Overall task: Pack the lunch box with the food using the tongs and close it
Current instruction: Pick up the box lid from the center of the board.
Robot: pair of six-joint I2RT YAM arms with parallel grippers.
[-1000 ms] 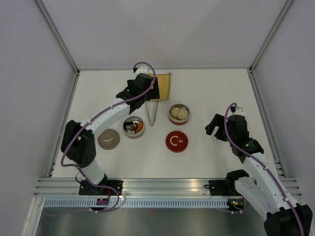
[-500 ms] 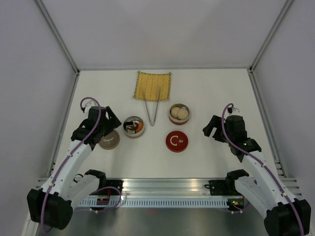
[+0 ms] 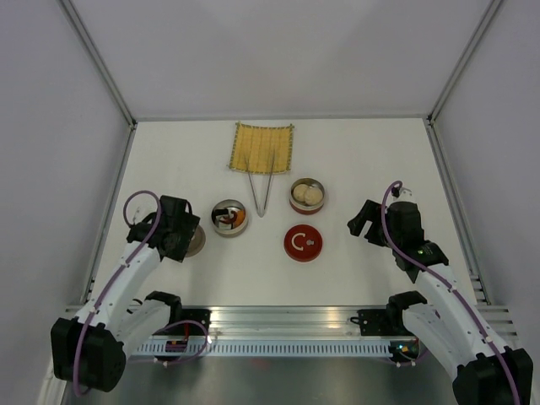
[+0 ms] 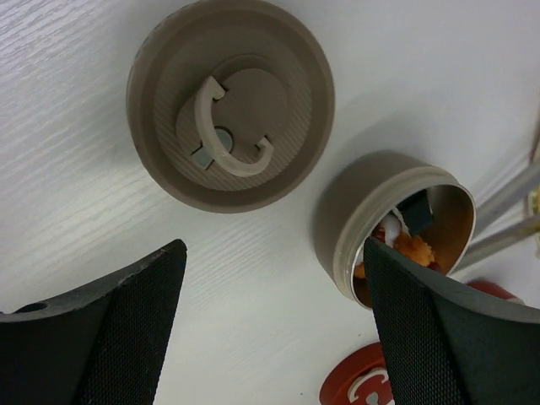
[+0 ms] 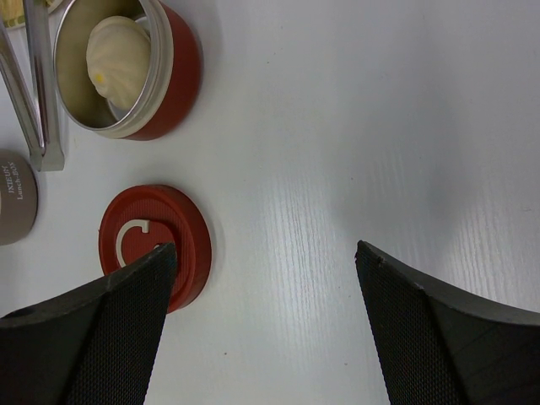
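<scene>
The silver tongs [image 3: 261, 187] lie loose, their arms on the yellow mat [image 3: 264, 145] and their joined end between the two tins. The tan tin [image 3: 229, 218] holds food, with an orange piece [image 4: 414, 250] and a black-wrapped roll showing. White buns [image 5: 116, 49] fill the red tin [image 3: 307, 195]. My left gripper [image 3: 182, 234] hovers open over the tan lid [image 4: 230, 103], which lies flat beside the tan tin [image 4: 395, 221]. My right gripper [image 3: 364, 221] is open above bare table, right of the red lid [image 5: 156, 245]. Nothing is between either pair of jaws.
The red lid [image 3: 303, 243] lies flat in front of the red tin [image 5: 169, 72]. The tongs [image 5: 38, 110] run past that tin's left side. White walls with metal posts close in the table on three sides.
My left arm has pulled back from the mat and tongs to the near left, stopping over the tan lid. The tongs stay on the mat. The right arm has barely moved.
</scene>
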